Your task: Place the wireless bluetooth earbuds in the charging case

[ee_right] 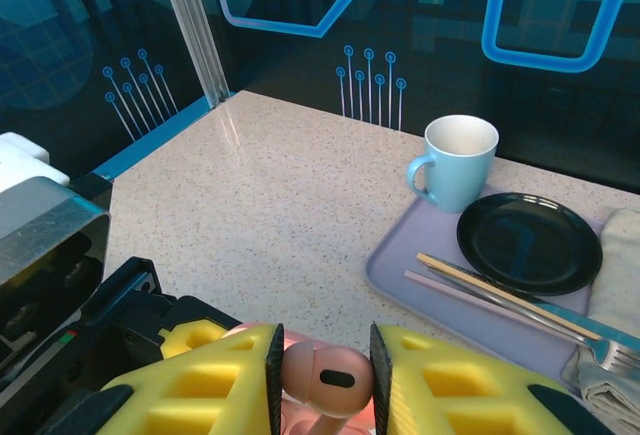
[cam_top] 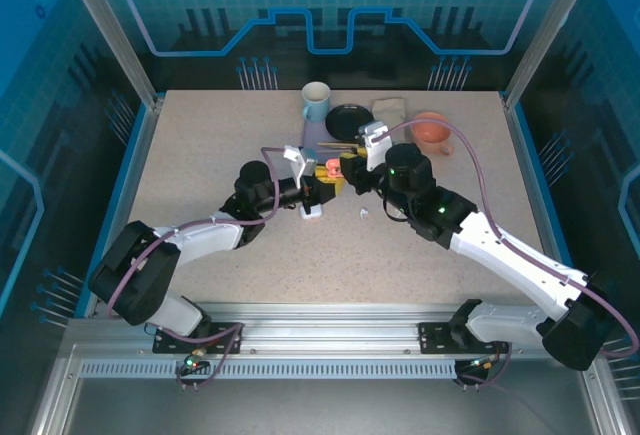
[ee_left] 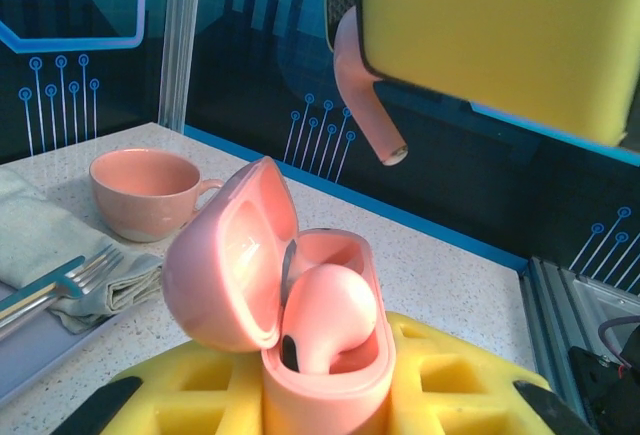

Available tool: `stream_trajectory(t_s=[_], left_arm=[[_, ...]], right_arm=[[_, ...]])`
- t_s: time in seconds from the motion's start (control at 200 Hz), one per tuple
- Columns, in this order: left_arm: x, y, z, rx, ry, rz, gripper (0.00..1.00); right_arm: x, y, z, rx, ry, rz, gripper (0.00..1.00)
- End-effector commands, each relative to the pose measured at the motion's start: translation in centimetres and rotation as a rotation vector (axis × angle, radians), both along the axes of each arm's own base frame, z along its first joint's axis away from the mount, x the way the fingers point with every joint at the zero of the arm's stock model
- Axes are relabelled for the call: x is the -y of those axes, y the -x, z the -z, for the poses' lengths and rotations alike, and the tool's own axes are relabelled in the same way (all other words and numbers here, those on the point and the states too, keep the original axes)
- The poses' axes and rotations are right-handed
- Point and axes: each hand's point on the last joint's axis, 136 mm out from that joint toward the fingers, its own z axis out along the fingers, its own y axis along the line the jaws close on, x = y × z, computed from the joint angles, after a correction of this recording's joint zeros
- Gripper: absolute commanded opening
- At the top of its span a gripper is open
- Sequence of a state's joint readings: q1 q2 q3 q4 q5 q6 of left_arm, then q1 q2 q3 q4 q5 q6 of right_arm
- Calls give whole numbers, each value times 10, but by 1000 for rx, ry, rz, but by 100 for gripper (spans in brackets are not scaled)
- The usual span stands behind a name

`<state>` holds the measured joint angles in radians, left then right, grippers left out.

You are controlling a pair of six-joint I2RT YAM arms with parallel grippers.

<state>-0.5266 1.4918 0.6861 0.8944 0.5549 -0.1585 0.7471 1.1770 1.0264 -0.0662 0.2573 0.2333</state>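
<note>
Left claw [ee_left: 325,410], padded in yellow foam with square recesses, is clamped on the base of a glossy salmon-pink charging case [ee_left: 330,375], a rounded pebble shape with its hinged lid [ee_left: 225,260] tipped open to one side. One smooth pink earbud [ee_left: 325,310] sits in a socket inside. Above and apart from the case, the right claw [ee_right: 322,370] pinches a second pink earbud [ee_left: 365,95] by its bulbous head, its curved stem hanging down. The speckled stone-look desk [ee_right: 280,185] also carries a matte pink cup [ee_left: 145,190], a pale blue mug [ee_right: 460,160], a shiny black plate [ee_right: 530,240] on a lilac tray [ee_right: 400,255] (chopsticks [ee_right: 500,300] lie beside the plate) and a metal fork [ee_left: 75,275] on a folded cloth napkin [ee_left: 40,240]
</note>
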Motion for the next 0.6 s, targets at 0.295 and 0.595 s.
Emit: stream_trajectory(t_s=[0.295, 0.595], left_arm=[[3, 1, -20, 27, 31, 18, 0], [5, 0, -20, 24, 26, 17, 0]], right_arm=[[16, -2, -1, -12, -47, 43, 29], [20, -3, 7, -48, -86, 47, 29]])
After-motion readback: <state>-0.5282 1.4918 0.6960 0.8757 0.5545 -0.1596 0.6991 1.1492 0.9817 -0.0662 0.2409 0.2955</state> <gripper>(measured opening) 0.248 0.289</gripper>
